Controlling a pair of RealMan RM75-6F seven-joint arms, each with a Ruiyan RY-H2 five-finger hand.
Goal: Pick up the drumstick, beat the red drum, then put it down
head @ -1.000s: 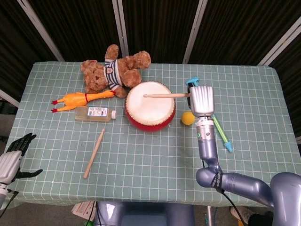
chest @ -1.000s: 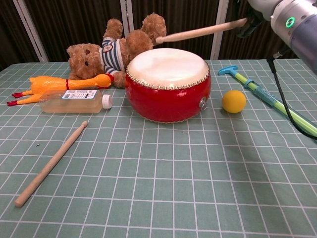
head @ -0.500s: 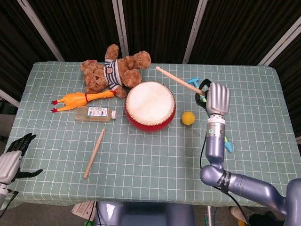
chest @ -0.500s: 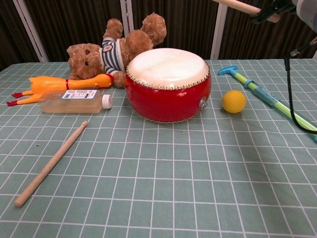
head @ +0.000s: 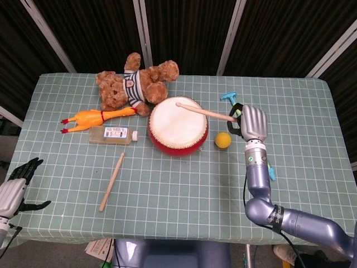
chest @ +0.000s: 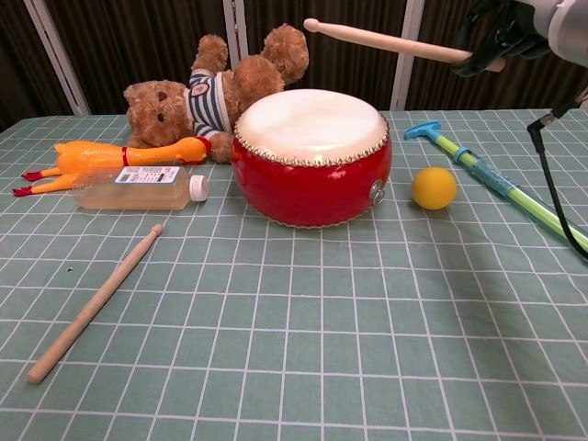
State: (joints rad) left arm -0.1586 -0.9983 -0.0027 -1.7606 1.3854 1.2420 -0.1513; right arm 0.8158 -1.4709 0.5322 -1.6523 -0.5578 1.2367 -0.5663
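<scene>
While one drum (head: 177, 126) sits, two drumsticks (head: 112, 181) show.

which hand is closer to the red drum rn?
Right. The right hand is just right of the red drum, holding a drumstick over its skin. The left hand hangs off the table's near-left corner, far from it.

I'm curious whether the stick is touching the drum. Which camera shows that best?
The chest view: the drumstick is clearly raised above the red drum. In the head view it merely overlaps the drumhead, held by the right hand.
</scene>
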